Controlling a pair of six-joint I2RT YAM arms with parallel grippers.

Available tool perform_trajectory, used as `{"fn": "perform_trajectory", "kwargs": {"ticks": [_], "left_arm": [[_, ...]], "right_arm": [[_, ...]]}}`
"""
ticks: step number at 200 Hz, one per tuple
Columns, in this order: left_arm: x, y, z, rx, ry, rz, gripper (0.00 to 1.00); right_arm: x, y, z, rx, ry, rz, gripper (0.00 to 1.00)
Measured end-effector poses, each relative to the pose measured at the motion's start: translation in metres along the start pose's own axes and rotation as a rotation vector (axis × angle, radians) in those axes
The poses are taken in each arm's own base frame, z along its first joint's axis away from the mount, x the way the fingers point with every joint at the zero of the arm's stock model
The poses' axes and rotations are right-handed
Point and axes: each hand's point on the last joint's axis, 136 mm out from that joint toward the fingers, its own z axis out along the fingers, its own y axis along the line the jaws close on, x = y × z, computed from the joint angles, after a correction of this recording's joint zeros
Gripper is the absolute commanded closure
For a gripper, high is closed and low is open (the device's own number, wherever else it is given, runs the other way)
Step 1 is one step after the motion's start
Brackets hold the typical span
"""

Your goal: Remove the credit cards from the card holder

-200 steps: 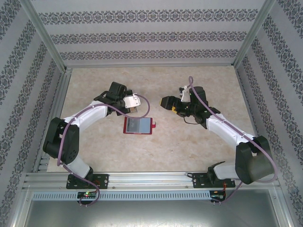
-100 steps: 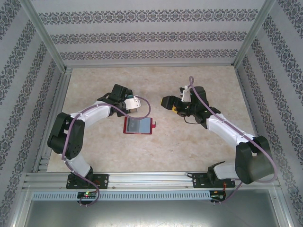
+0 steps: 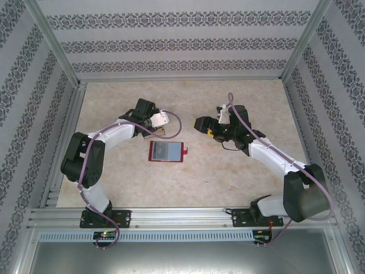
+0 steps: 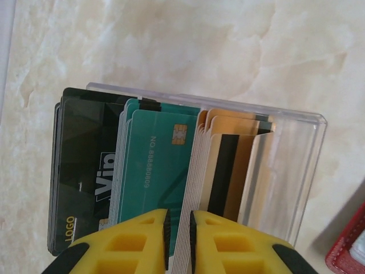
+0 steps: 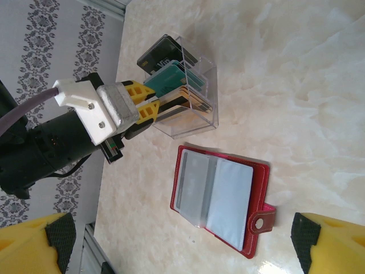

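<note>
Now at the clear box of teal, tan and dark cards, just upper left of the open red card holder lying mid-frame on the tabletop, the left end effector has eased its pinched jaws a sliver apart. It seems to be dropping off a card, though any grip is unclear. The right end effector gapes wide, empty.

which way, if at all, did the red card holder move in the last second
No. From above, the red card holder lies open in the same spot, just as far from the near rail of the table as before.
</note>
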Motion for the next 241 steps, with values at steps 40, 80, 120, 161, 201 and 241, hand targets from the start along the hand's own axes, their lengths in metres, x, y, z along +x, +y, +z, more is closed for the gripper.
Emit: {"fn": "perform_trajectory", "kwargs": {"ticks": [40, 80, 120, 161, 201, 241], "left_arm": [[-0.007, -0.010, -0.010, 0.077, -0.062, -0.036, 0.62], [-0.012, -0.016, -0.019, 0.115, -0.094, -0.047, 0.64], [-0.009, -0.015, -0.012, 0.114, -0.069, -0.057, 0.66], [-0.010, -0.011, -0.008, 0.106, -0.056, -0.149, 0.63], [-0.023, 0.008, -0.029, 0.071, -0.091, -0.398, 0.64], [-0.033, 0.029, -0.071, 0.044, -0.126, -0.751, 0.67]], "right_arm": [[0.005, -0.005, 0.001, 0.005, 0.009, 0.014, 0.02], [0.007, -0.008, 0.002, 0.008, 0.014, 0.019, 0.02], [0.008, -0.007, 0.002, 0.007, 0.014, 0.020, 0.02], [0.014, -0.005, 0.005, 0.012, 0.029, 0.008, 0.02], [0.037, -0.004, 0.022, 0.054, 0.092, -0.041, 0.21], [0.063, 0.001, 0.053, 0.127, 0.187, -0.126, 0.57]]}}
